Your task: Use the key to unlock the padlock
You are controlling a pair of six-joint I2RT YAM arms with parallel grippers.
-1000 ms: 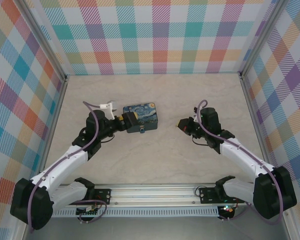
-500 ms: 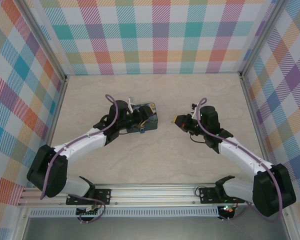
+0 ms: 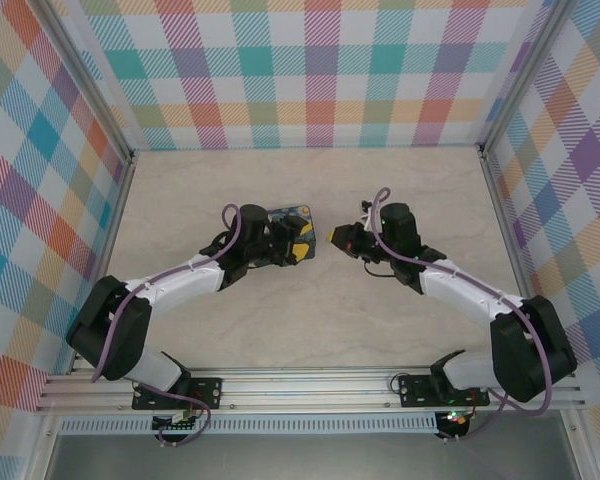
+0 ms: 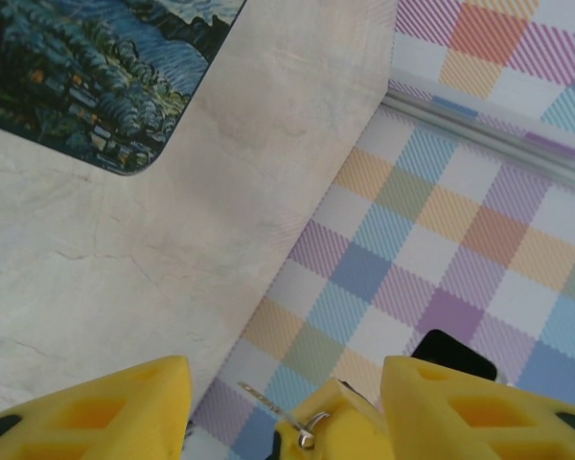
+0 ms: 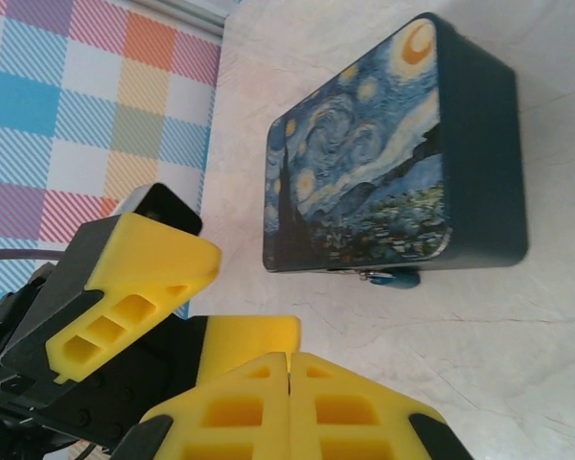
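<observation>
1. left claw (image 4: 283, 376) stands half open, nothing in its gap; starry-night box (image 5: 364, 163) just beside it;
2. right claw (image 5: 289, 362) pinched shut; thin grey key (image 4: 273, 401) juts from its tip;
3. padlock (image 5: 396, 279) touches the box's edge, just ahead of the right claw.

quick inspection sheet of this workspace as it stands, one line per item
surface: pale marbled table
job's things: teal padlock at the edge of the starry-print box; thin grey key seemingly pinched at the right pincer's tip
clutter: nothing seen
pincers: left pincer open, nothing between its fingers; right pincer shut
cables: purple cables along both arms
surroundings: plaid walls, metal rail at near edge
</observation>
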